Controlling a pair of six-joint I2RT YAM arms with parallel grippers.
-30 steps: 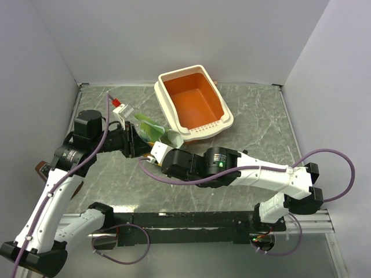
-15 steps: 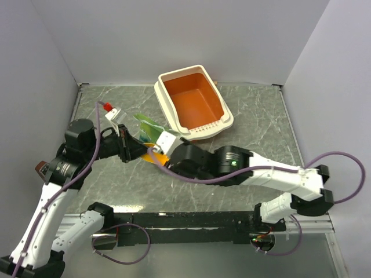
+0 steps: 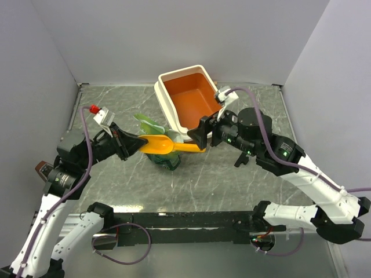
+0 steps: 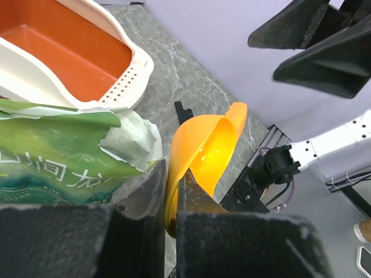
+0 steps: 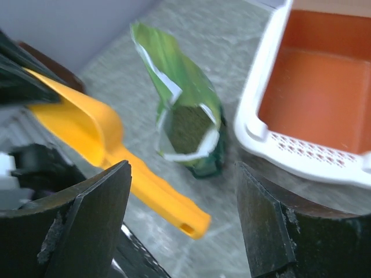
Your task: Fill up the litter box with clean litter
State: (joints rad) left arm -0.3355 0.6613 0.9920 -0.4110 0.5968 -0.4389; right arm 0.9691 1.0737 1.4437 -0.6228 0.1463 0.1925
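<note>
The left fingers are pinching shut on the rim of the orange scoop, holding its bowl on edge with the handle pointing across toward the other arm. That seems meant to leave the handle free for taking. The right fingers are standing wide apart and gripping nothing, with the end of the handle just in front of them.

Below the scoop, the green bag is standing on the desk with its mouth open upward, probably so the scoop can dip in. The clean litter is showing inside the bag's open mouth, as greenish-brown grains.

Just behind the bag, the litter box is sitting with its orange floor bare, so filling is not yet begun.
</note>
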